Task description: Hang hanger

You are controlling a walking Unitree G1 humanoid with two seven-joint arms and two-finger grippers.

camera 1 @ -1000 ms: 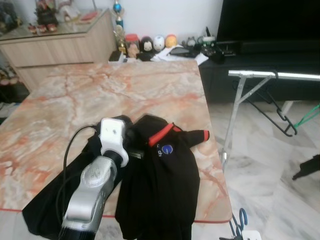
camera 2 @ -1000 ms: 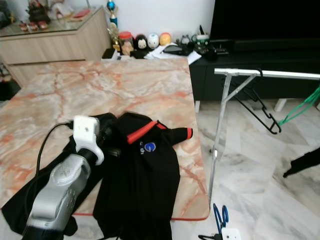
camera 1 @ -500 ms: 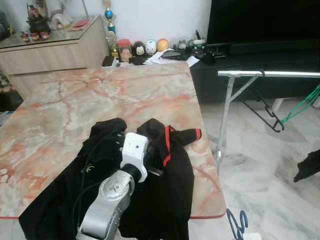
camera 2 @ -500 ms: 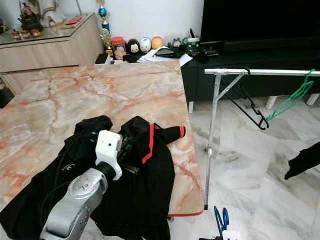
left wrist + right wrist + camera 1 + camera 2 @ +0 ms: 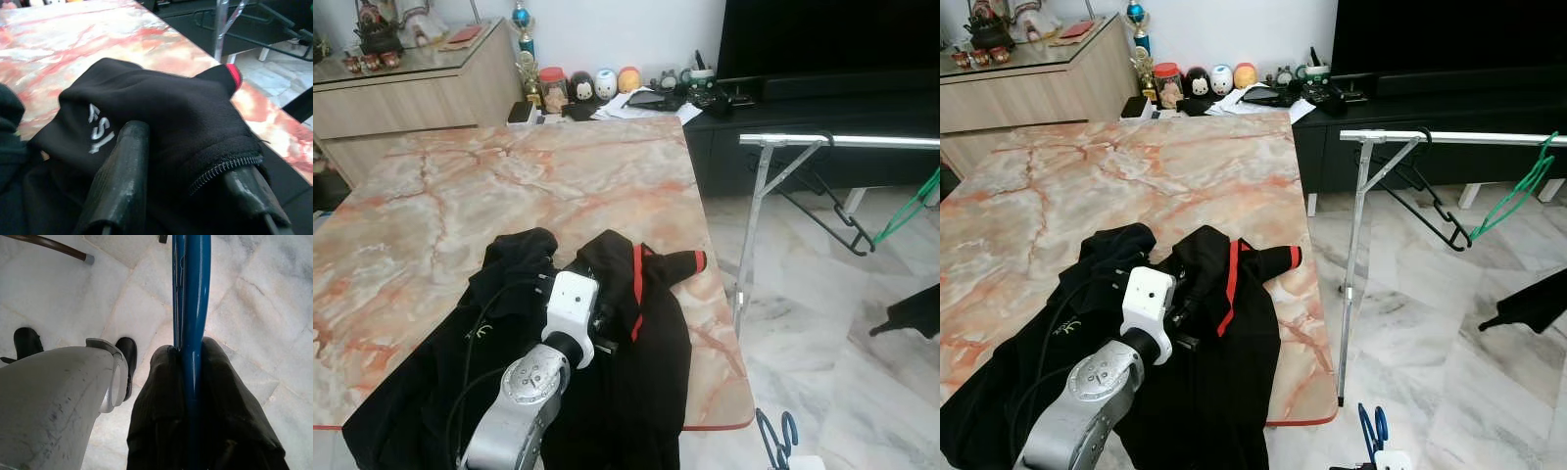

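Note:
A black shirt (image 5: 641, 343) with red trim lies bunched on the marble table (image 5: 558, 186) beside another black garment (image 5: 460, 362). My left gripper (image 5: 186, 152) is down on the shirt, open, with one finger under the cloth. Low at my right side, my right gripper (image 5: 190, 350) is shut on a blue hanger (image 5: 191, 293), whose end shows above the floor (image 5: 773, 439). The silver rack rail (image 5: 842, 140) stands to the right of the table and carries a black hanger (image 5: 847, 211) and a green hanger (image 5: 913, 208).
The table's right edge sits close to the rack leg (image 5: 749, 245). A dark TV console (image 5: 803, 108) and a wooden sideboard (image 5: 411, 88) line the back wall. A dark cloth (image 5: 911, 318) lies on the white floor at right. My own leg (image 5: 54, 401) is near the hanger.
My left gripper has pushed rightwards into the shirt, and the shirt has bunched up with its red trim now standing upright. The camera has shifted a little.

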